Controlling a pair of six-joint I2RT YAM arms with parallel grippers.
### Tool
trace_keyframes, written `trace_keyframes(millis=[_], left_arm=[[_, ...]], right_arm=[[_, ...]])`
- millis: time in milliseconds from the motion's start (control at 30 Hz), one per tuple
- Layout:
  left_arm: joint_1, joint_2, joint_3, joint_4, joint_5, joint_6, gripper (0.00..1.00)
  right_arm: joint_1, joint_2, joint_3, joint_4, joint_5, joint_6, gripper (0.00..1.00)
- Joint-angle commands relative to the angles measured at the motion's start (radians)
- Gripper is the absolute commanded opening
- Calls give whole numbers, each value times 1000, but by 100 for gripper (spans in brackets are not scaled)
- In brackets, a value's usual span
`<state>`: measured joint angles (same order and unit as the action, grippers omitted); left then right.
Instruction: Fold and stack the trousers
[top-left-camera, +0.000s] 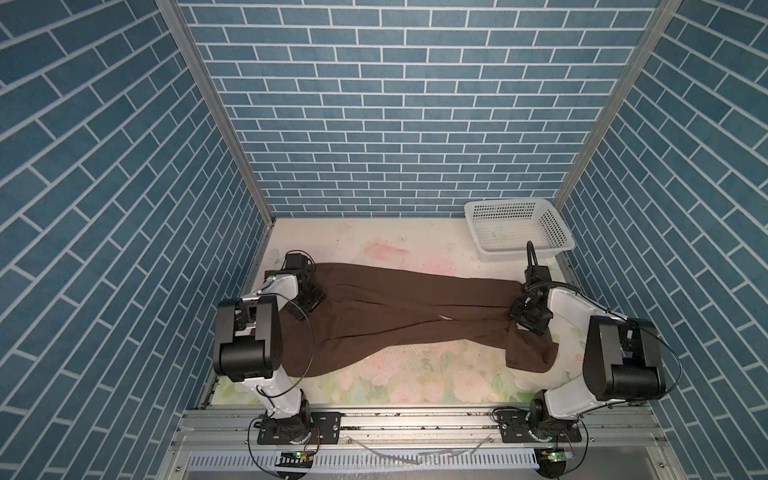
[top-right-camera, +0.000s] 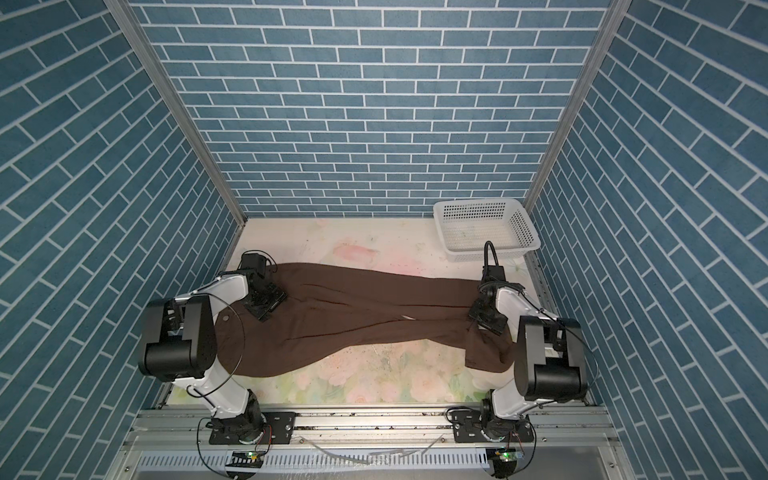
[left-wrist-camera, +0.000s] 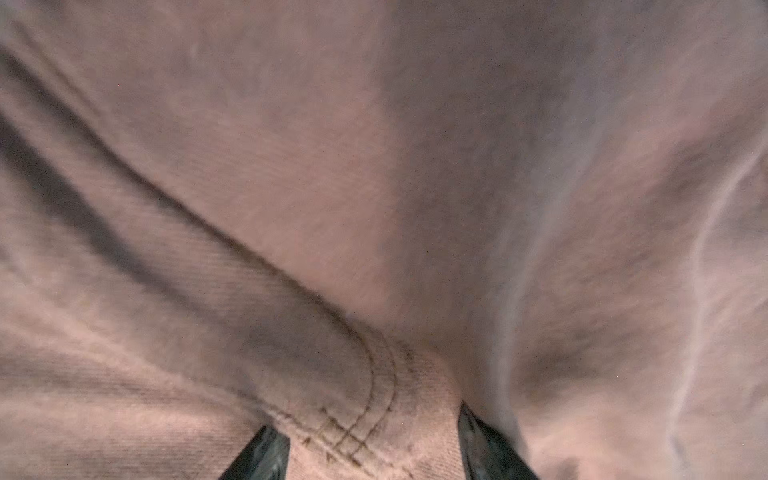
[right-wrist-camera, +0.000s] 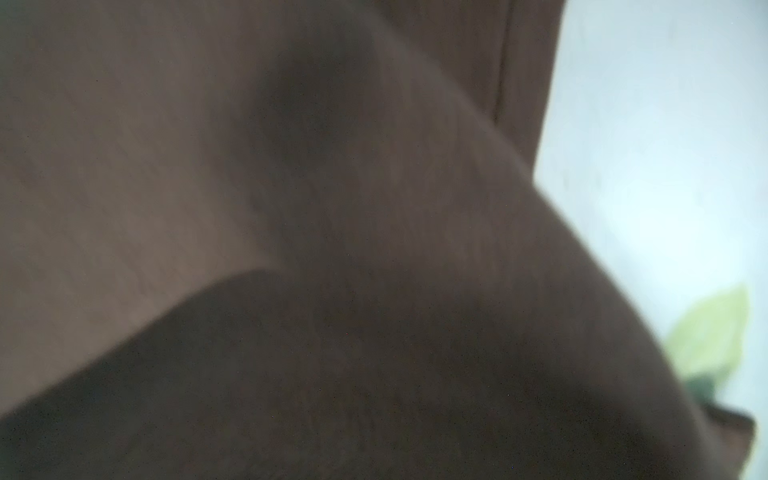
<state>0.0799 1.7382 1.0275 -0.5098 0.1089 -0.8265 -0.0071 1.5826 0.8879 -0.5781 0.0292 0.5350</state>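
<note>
The dark brown trousers (top-left-camera: 395, 307) (top-right-camera: 353, 316) lie stretched across the table, waist at the left and leg ends at the right. The near leg end hangs bunched at the right (top-left-camera: 530, 349). My left gripper (top-left-camera: 309, 301) (top-right-camera: 266, 301) points down onto the waist end. In the left wrist view its jaws (left-wrist-camera: 374, 453) stand apart, with a hump of stitched fabric between the two fingertips (left-wrist-camera: 257, 457). My right gripper (top-left-camera: 525, 320) (top-right-camera: 484, 322) sits on the leg ends. The right wrist view is mostly filled with brown cloth (right-wrist-camera: 291, 208), and its fingers are hidden.
A white perforated basket (top-left-camera: 521, 253) (top-right-camera: 492, 255) stands at the back right corner, just behind the right arm. The floral table top (top-left-camera: 415, 374) shows in front of and behind the trousers. Blue brick-pattern walls close in three sides.
</note>
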Motion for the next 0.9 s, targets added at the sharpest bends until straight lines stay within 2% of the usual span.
trace_keyframes(millis=[0, 200, 400, 667, 700, 867], left_arm=[[-2, 107, 49, 62, 32, 47, 65], [3, 229, 206, 45, 58, 77, 65], [1, 262, 288, 49, 111, 77, 64], [-1, 107, 189, 30, 125, 77, 66], [0, 71, 164, 24, 124, 80, 67], [-39, -98, 50, 7, 90, 86, 70]], right_arm=[[-34, 91, 107, 42, -6, -49, 65], [-84, 198, 199, 91, -61, -68, 62], [-84, 119, 219, 100, -107, -85, 62], [-82, -171, 104, -36, -19, -79, 72], [-80, -206, 83, -61, -13, -72, 84], [-61, -319, -15, -121, -34, -69, 84]])
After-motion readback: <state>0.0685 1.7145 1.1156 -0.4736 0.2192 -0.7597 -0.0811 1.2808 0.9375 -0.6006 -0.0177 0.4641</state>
